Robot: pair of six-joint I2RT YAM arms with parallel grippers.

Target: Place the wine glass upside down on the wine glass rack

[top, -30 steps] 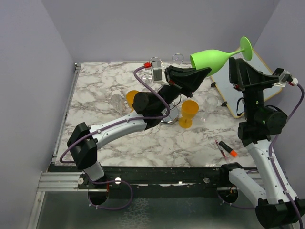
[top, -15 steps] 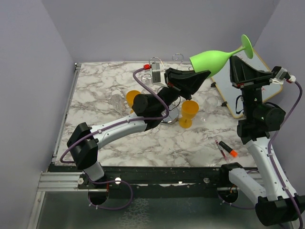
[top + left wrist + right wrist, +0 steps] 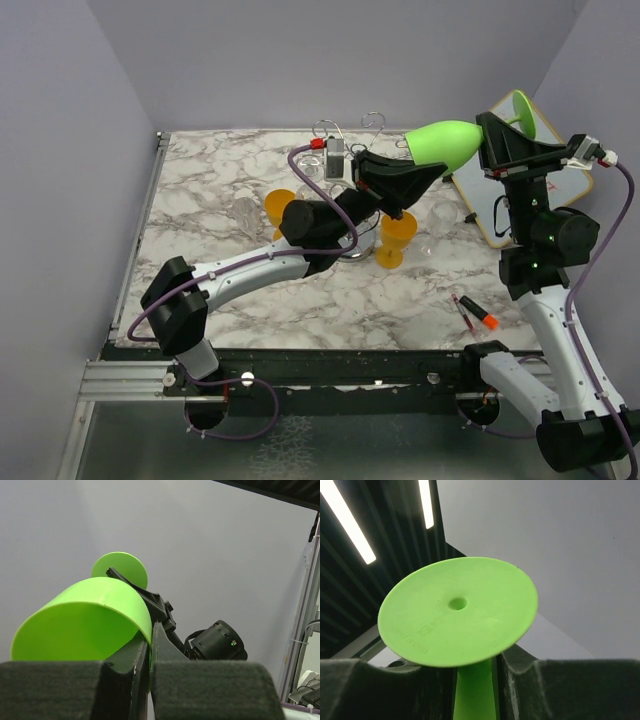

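The green plastic wine glass (image 3: 445, 140) is held on its side high above the table. My left gripper (image 3: 424, 165) is shut on the rim of its bowl; the left wrist view shows the bowl (image 3: 85, 620) pinched between the jaws of the left gripper (image 3: 150, 630). My right gripper (image 3: 492, 132) is closing on the stem just below the foot (image 3: 520, 108). In the right wrist view the round foot (image 3: 457, 610) sits above the right gripper (image 3: 475, 685). The chrome rack's hook arms (image 3: 327, 128) rise behind my left arm; its base (image 3: 352, 250) is mostly hidden.
Two orange glasses stand by the rack, one on its right (image 3: 397, 238) and one on its left (image 3: 278, 205). A whiteboard (image 3: 515, 195) lies at the right rear. A red marker (image 3: 476, 315) lies near the front right.
The green glass has shifted only slightly, its foot still by my right gripper. My right gripper has partly closed around the stem. The left gripper has followed with the bowl.
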